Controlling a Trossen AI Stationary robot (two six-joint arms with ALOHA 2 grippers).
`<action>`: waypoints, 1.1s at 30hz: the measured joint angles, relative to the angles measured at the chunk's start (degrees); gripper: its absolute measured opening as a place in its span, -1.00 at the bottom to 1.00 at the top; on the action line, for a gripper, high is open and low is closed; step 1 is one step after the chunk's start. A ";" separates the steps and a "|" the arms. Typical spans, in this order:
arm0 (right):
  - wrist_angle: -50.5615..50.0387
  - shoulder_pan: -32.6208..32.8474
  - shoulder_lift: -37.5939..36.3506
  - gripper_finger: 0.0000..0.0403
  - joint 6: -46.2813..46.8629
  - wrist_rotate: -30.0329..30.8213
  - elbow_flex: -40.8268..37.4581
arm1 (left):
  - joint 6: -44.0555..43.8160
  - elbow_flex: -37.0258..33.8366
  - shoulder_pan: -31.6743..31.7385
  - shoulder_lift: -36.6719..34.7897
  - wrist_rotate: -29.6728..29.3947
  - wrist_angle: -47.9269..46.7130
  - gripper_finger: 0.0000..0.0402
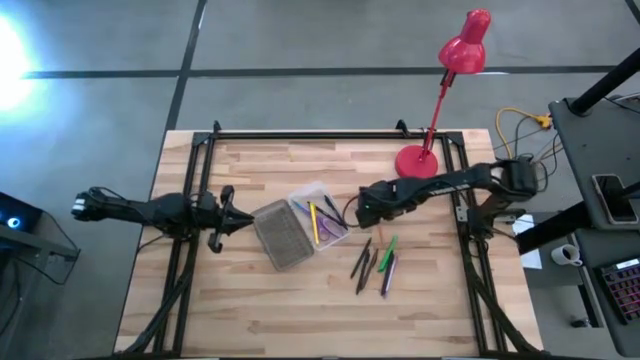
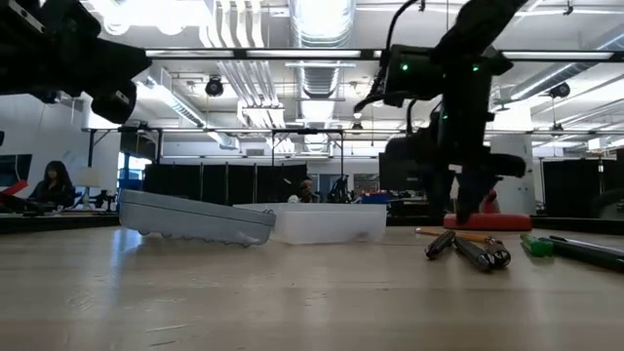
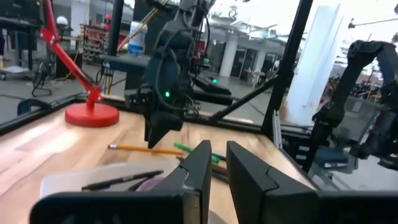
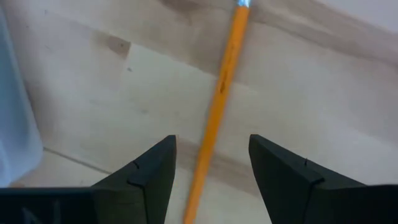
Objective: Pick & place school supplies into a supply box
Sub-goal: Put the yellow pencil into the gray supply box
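supply box [image 1: 300, 228]: clear, open, centre frame, pens inside | loose pens [image 1: 374, 265]: lower right of it | orange pencil [image 4: 217, 102]: flat on wood

Right claw [image 3: 163, 134] poised above orange pencil [image 3: 146, 149], red lamp [image 3: 81, 93] beyond.

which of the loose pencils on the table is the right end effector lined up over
The orange pencil: it lies between the open fingers of the right end effector, nearest the supply box. The green and dark ones lie farther off.

Two dark jointed arms, matte black wedge-shaped jaws, small green indicator lights
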 joint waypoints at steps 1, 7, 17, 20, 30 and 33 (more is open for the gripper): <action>-0.13 -0.32 0.86 -0.06 -0.77 -0.15 0.62 | 0.00 -0.06 0.00 0.42 0.00 -0.14 -0.83; -0.46 -2.35 5.61 -0.19 -2.95 -0.77 2.49 | 0.04 -0.76 0.11 -0.45 0.02 -1.75 -0.83; -1.46 -3.67 6.14 -0.50 -3.76 -2.85 2.80 | 0.04 -0.65 3.84 -10.97 -0.09 -7.37 -0.83; -1.16 -3.68 5.73 -0.61 -3.76 -2.10 2.14 | 0.04 -0.76 3.80 -10.99 -0.03 -8.11 -0.83; -0.42 -3.65 5.36 -0.94 -9.48 -0.43 0.57 | 0.03 -0.79 3.78 -10.99 0.03 -9.85 -0.83; -0.59 -3.62 4.43 -0.95 -10.63 -0.61 0.91 | 0.02 -0.79 3.78 -10.97 0.07 -9.89 -0.83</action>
